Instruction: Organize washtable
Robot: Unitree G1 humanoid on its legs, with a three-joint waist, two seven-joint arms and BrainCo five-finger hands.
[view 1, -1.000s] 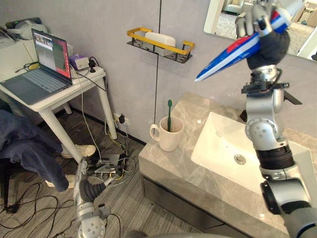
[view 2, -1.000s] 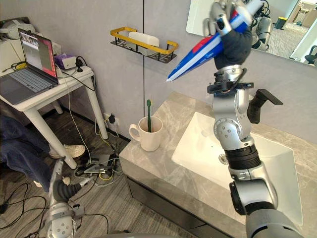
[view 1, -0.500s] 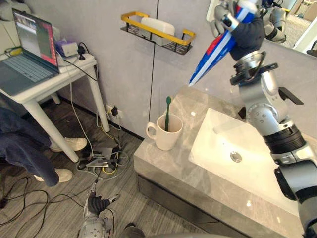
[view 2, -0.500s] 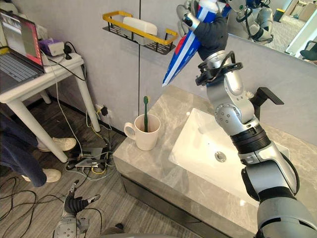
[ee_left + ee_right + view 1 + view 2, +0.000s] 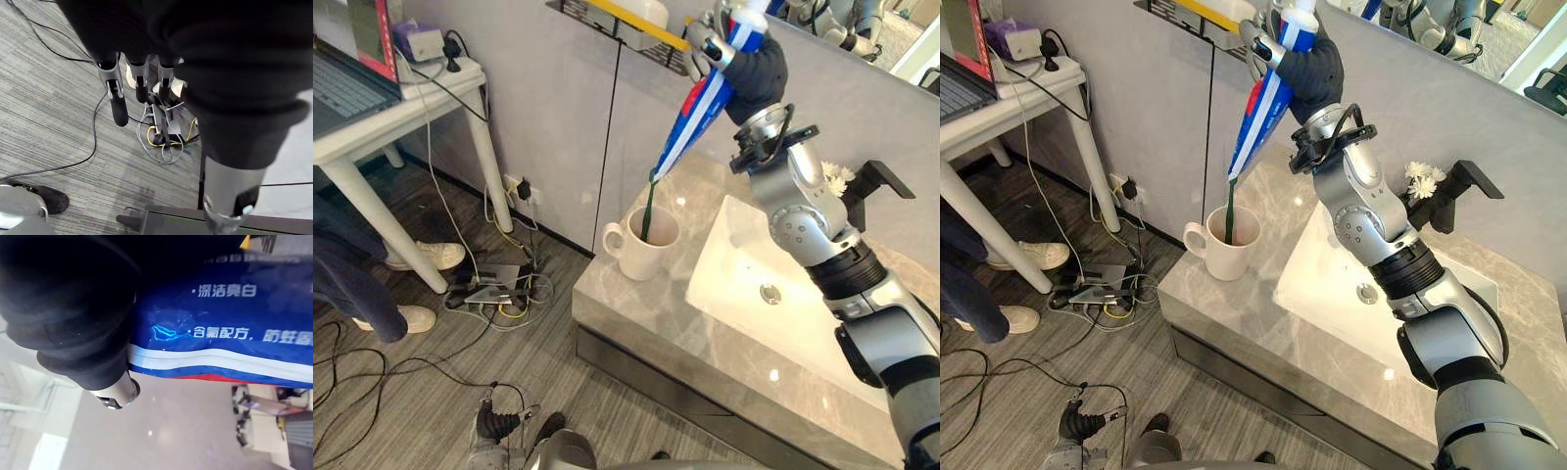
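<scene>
Idling low on the left, near the floor, with the left hand point(image 5: 494, 426), fingers point(image 5: 119, 105) hanging straight and slack, gripping nothing. Aiming at the white mug point(image 5: 641, 257) on the left corner of the counter point(image 5: 636, 323), already housing a green toothbrush point(image 5: 648, 211).

Judging by the task, lowering the toothpaste tube point(image 5: 702, 98) tail-first into that mug. Doing it well probably means:
- sliding down along the tube's own slant
- steering the tail beside the brush, not onto it
- avoiding any nudge of the mug toward the counter's edge
- letting go only with the tail well inside, given how easily a long tube could tip over

Pointing the flat crimped tail down and leftward, just above the mug's mouth, by the brush head. Running the long axis steeply from there up to the right. Clasping the cap end high over the counter with the right hand point(image 5: 749, 69), fingers wrapped round it. Leaving the basin point(image 5: 734, 264) further right untouched.
</scene>
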